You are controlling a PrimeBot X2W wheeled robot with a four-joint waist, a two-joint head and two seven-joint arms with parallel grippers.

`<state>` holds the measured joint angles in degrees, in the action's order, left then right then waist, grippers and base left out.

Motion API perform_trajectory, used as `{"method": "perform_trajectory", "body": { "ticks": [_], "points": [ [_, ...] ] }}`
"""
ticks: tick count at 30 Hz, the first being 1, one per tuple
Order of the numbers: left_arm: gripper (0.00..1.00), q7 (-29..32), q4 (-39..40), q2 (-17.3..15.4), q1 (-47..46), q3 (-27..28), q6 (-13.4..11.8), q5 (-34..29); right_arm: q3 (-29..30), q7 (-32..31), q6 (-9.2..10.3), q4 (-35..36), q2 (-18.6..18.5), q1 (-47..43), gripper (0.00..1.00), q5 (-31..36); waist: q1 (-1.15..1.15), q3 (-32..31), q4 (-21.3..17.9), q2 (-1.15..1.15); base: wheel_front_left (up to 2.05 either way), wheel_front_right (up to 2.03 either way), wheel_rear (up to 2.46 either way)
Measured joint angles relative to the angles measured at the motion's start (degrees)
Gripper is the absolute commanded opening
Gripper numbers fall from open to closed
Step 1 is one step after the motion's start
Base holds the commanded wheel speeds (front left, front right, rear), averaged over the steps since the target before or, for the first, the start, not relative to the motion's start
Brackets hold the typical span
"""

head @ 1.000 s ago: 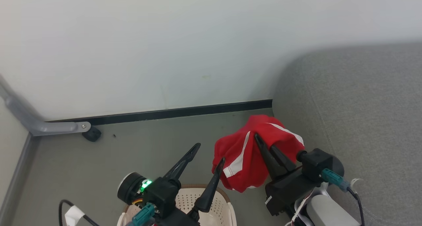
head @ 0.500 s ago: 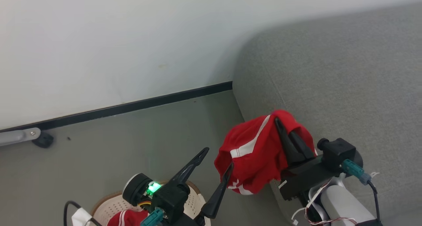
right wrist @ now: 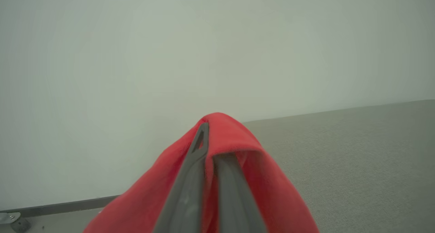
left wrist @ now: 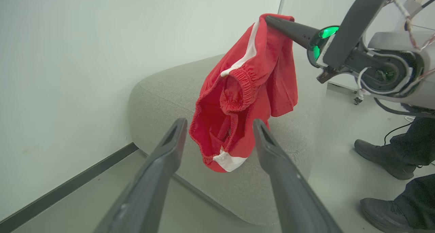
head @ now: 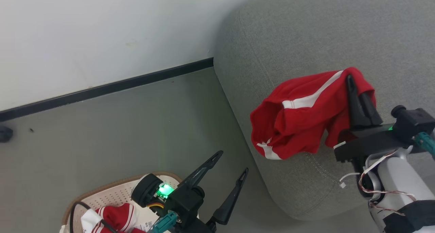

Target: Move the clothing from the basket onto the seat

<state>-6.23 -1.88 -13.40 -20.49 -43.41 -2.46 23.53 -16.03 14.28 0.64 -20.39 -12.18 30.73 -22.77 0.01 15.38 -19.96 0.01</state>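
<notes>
Basket: the cream perforated basket, brown-rimmed, stands on the floor at the lower left of my head view, partly behind my left wrist.
Basket contents: red clothing with white stripes lies inside it, next to a small white printed label.
Left gripper: my left gripper hangs over the floor just beside the basket. Its fingers are spread wide and nothing sits between them.
Right gripper: my right gripper is raised above the seat. Its fingers are pressed together, pinching a fold of the red garment.
Red garment: it drapes down and to my left from my right fingertips, showing a white side stripe, a gathered waistband and a white hem band. In my left wrist view it hangs in front of the seat's rounded corner. I cannot tell whether its lower edge touches the cushion.
Seat: the large grey seat extends under and beyond my right arm, its corner near the baseboard.
Person: two dark shoes stand on the floor beside the seat.
Baseboard: a black strip runs along the floor's far edge.
Wall: a plain pale wall rises above it.
</notes>
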Motion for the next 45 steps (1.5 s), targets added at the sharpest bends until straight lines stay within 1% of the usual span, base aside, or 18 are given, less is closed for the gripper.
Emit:
{"method": "perform_trajectory", "body": {
  "ticks": [6,11,20,22,25,31,37,43,45],
  "points": [
    [1.00,1.11,0.78,-0.04,-1.63,-0.18,0.02,-0.41,4.92,0.00,0.94,-0.56,-2.59,4.13,0.00,-0.81,0.00,2.67,-0.40,-0.01,0.00,0.00,0.00],
    [1.00,1.90,1.65,-0.16,-2.39,-0.60,0.53,-0.63,9.11,0.01,1.22,-1.49,-5.34,7.89,0.00,-2.27,0.00,5.00,-0.05,-0.01,0.00,0.00,0.00],
    [1.00,3.12,3.33,-0.92,-4.99,-0.79,1.01,-2.44,14.72,0.26,1.98,-2.87,-7.92,15.92,0.00,-3.20,0.01,9.95,1.16,0.00,0.00,0.00,0.00],
    [1.00,3.20,3.82,-1.01,-5.58,-0.79,1.04,-2.54,15.84,0.27,2.44,-3.49,-8.66,17.20,0.00,-3.23,0.01,11.11,1.40,0.00,0.00,0.00,0.00],
    [1.00,3.71,4.41,-1.24,-6.50,-0.75,1.46,-2.92,17.25,0.43,2.45,-4.63,-9.61,18.64,0.00,-3.46,0.01,12.82,1.68,0.00,0.00,0.00,0.00],
    [1.00,4.99,5.44,-2.09,-7.92,-0.78,1.54,-3.52,20.67,0.43,2.46,-6.62,-11.52,21.12,0.00,-4.03,0.01,16.32,1.98,0.00,0.00,0.00,0.00],
    [1.00,6.16,6.49,-2.50,-9.46,-0.94,1.98,-3.97,22.60,0.44,2.44,-9.56,-12.43,23.23,0.00,-4.54,0.00,19.98,2.24,0.00,0.00,0.00,0.00],
    [1.00,6.66,6.80,-2.60,-11.28,-0.90,2.04,-4.33,23.77,0.44,2.21,-13.41,-12.35,25.34,0.00,-5.57,0.00,23.46,2.83,0.00,0.00,0.00,0.00],
    [1.00,6.66,6.78,-2.60,-11.55,-0.92,2.46,-5.02,23.98,0.44,1.86,-14.44,-12.30,25.69,0.00,-5.57,0.00,24.46,3.11,0.00,0.00,0.00,0.00]
  ]
}}
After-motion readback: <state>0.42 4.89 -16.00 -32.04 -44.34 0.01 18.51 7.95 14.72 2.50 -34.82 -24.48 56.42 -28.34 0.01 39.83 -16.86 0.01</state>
